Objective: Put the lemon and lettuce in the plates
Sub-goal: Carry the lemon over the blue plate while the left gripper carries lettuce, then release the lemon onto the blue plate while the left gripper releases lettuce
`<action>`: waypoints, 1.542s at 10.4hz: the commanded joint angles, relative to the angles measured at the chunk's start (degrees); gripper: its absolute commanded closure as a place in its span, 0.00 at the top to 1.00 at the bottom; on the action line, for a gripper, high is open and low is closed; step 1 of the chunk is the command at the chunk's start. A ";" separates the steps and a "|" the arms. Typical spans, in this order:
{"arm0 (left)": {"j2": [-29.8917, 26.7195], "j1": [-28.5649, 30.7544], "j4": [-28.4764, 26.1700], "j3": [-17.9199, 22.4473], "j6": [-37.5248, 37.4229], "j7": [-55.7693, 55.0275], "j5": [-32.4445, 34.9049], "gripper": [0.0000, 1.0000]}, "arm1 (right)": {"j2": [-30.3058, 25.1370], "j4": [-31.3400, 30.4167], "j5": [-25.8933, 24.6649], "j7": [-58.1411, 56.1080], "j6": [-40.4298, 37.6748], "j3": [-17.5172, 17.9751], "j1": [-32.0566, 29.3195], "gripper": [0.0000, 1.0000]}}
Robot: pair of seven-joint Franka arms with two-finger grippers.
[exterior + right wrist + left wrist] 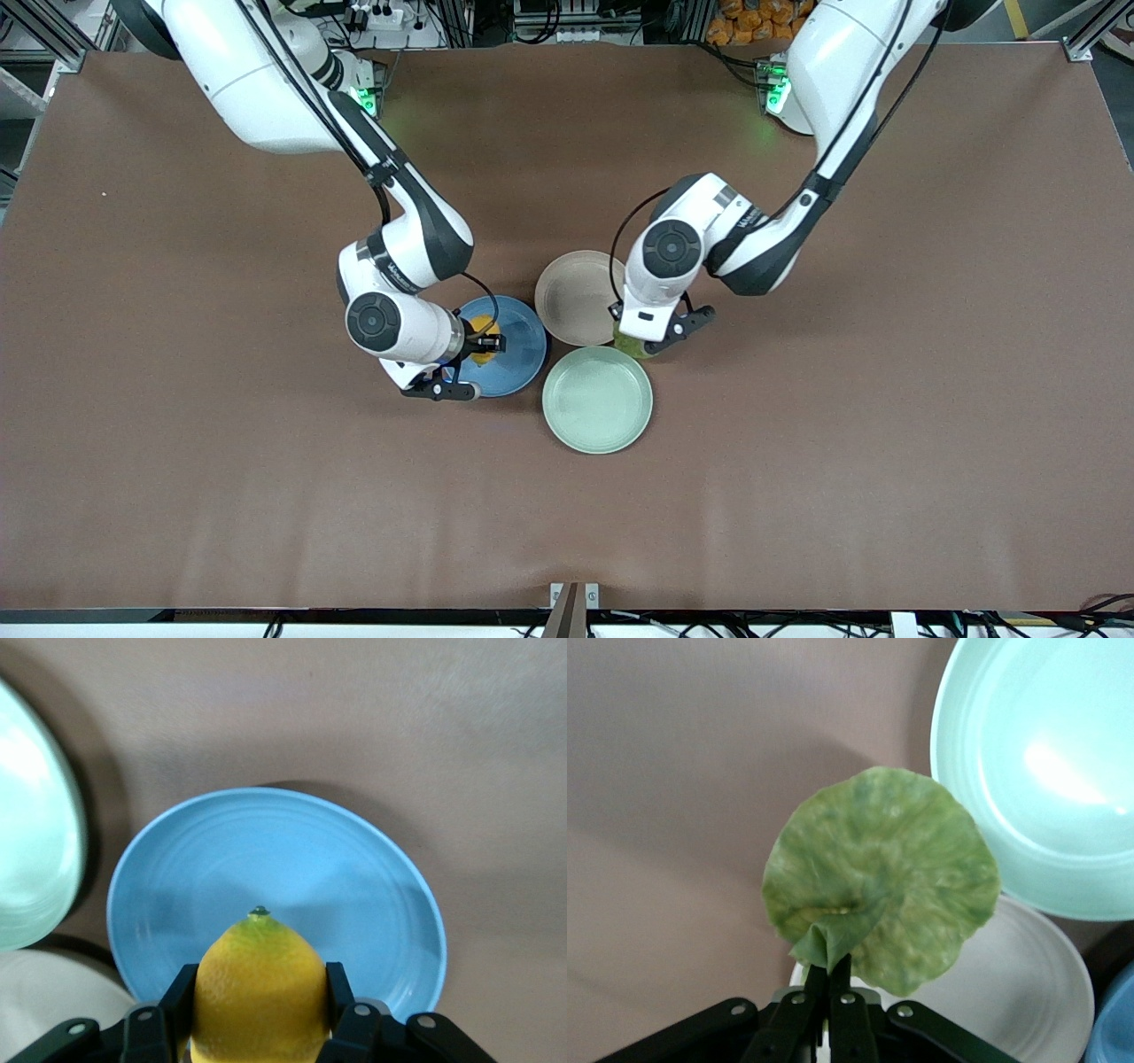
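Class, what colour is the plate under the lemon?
Blue. The plate under the lemon shows best in the right wrist view.

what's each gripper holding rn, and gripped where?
Right gripper: lemon, clamped across its sides. Left gripper: lettuce, pinched at its stem.

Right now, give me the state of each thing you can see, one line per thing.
lemon: held in the right gripper, over the blue plate.
lettuce: pinched by its stem in the left gripper, over the beige plate's edge.
blue plate: empty.
beige plate: empty.
mint-green plate: empty.
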 commanded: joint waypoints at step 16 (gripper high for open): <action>-13.65 2.42 10.85 1.95 -12.60 15.85 5.90 1.00 | -20.91 2.74 -6.65 -22.14 -18.09 -1.04 -25.93 1.00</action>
